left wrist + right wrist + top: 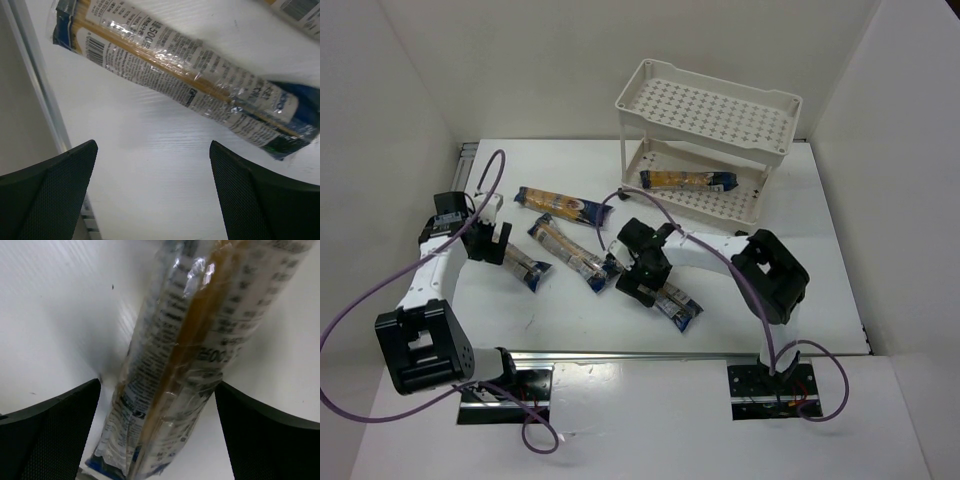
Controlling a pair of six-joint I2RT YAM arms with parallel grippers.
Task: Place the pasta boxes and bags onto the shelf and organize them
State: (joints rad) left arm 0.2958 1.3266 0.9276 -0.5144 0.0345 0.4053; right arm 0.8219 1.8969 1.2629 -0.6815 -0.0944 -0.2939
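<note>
Resting on the shelf [710, 110] is one spaghetti packet [688, 181]; four others [563, 205] lie on the tabletop [800, 260] at eight o'clock; left gripper [490, 243] and right gripper [642, 283] gape wide, empty.

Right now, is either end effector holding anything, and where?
Nothing is held. The right end effector straddles a spaghetti packet, jaws open, not yet gripping; the left end effector is open, empty.

— What's here besides the job itself?
— A white counter [800, 260], with plain white walls [570, 70] on three sides.
— Anything else?
— A shiny metal strip [640, 357] along the near edge, and a grey rail [467, 160] at the far left corner, against the wall.
</note>
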